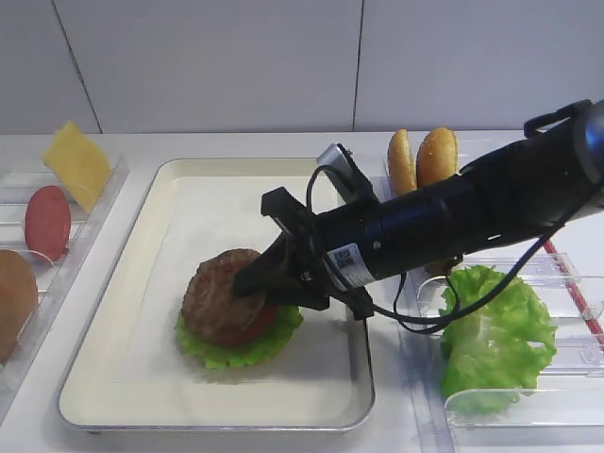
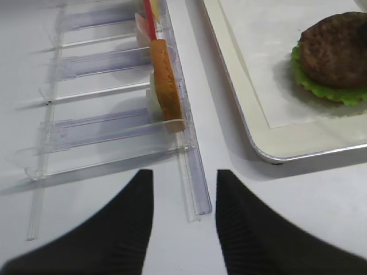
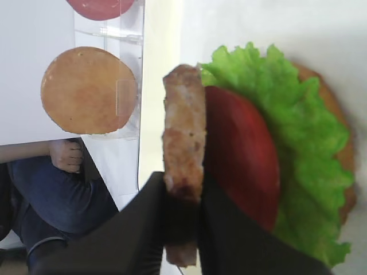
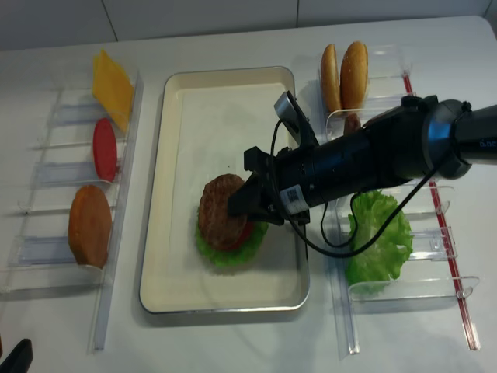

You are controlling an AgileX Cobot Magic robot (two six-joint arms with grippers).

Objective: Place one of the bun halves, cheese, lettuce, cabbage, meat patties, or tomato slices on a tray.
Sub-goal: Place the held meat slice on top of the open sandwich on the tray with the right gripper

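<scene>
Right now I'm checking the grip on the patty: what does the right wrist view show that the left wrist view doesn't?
Only the right wrist view shows the right hand clamped on the meat patty's edge, with the tomato slice beneath it. Only the left wrist view shows the left hand open over the table, beside a clear rack. Both show the patty over the lettuce on the tray.

Bright, even light – soft shadows, wrist pics slightly blurry.

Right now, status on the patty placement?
Right gripper shut on meat patty, held tilted over the tomato slice and lettuce stack on tray. Left gripper open, idle beside the rack. Nothing in the way.
</scene>
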